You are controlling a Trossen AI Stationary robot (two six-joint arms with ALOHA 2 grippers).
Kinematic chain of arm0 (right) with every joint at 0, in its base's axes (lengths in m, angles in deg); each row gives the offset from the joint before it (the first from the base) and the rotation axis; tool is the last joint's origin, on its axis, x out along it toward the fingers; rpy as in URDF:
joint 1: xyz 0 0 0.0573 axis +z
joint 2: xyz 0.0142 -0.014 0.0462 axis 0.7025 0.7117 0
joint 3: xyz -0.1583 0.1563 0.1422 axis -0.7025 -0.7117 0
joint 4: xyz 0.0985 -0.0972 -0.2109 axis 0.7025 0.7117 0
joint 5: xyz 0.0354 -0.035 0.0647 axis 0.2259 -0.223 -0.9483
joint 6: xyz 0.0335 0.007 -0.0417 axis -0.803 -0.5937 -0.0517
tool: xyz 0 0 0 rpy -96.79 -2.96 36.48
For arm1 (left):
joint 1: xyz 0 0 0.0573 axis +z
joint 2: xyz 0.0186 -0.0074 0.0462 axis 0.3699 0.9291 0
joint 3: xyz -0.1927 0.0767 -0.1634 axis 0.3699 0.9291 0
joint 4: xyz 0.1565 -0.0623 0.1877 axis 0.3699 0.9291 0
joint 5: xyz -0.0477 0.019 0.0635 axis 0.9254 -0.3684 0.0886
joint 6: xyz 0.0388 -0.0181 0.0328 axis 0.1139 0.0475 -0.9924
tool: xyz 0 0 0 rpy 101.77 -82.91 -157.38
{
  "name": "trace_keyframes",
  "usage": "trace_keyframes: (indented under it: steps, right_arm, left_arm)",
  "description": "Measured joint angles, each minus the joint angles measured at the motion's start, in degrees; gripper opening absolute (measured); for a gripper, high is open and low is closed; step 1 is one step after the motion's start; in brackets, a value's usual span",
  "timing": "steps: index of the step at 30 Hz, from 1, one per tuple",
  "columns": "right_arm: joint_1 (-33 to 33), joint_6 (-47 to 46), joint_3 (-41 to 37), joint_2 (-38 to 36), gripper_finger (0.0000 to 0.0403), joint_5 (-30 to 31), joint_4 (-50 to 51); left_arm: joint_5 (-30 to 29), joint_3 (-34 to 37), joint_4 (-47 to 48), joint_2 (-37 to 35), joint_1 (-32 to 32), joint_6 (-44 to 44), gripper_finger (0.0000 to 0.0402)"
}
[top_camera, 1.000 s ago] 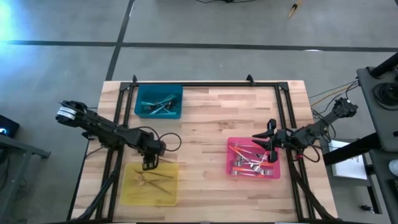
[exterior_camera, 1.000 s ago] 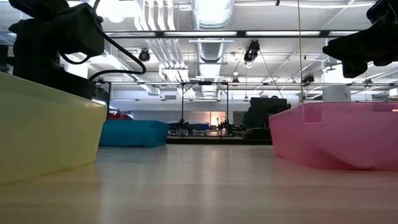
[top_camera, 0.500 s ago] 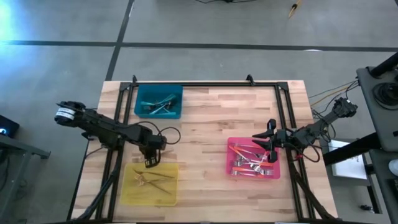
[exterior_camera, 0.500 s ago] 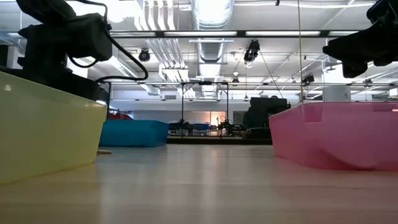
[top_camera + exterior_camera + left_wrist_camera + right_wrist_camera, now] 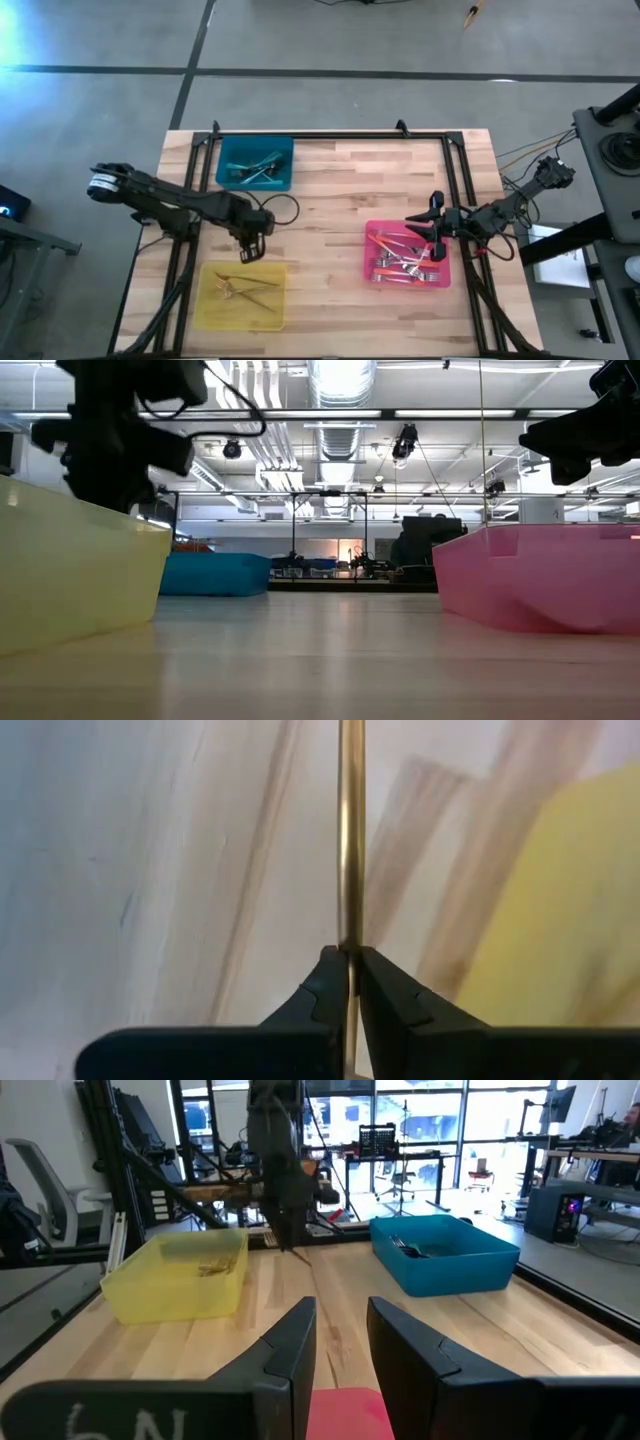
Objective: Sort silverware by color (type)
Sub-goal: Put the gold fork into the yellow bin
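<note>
broadly, wooden counter [image 5: 330, 190] under both dark arms, three trays spread across it. yellow tray [image 5: 240, 296] at the near left, holding a few gold forks [image 5: 243, 287]. pink tray [image 5: 407, 257] at the near right, filled with a tangle of coral-handled forks [image 5: 400, 262]. teal tray [image 5: 256, 163] at the far left, with teal-handled forks [image 5: 258, 171] inside. left hand [image 5: 247, 255] raised over bare counter just beyond the yellow tray's far edge, between that tray and the teal one, fingers [image 5: 322, 988] pinched together on a thin gold fork [image 5: 350, 840]; handle running straight out from the fingertips in the left wrist view, wood grain and a yellow corner behind it. right hand [image 5: 424, 229] hanging over the far edge of the pink tray, fingers [image 5: 290, 1345] parted with a clear gap, nothing between them.
</note>
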Motion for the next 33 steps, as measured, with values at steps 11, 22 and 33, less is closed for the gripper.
trace_keyframes:
  steps: [11, 22, 33]
  right_arm:
    - [0.0, 0.0, 0.0, 0.0, 0.0086, 0.0, 0.0]
    - [0.0, 0.0, 0.0, 0.0, 0.0086, 0.0, 0.0]
    - [0.0, 0.0, 0.0, 0.0, 0.0086, 0.0, 0.0]
  left_arm:
    - [-0.2, -14.5, 6.7, 1.2, -5.8, 5.9, 0.0001]
    - [0.9, -19.8, 6.8, 7.8, -23.8, 27.8, 0.0003]
    - [6.6, -19.4, 7.5, 14.0, -29.6, 39.2, 0.003]
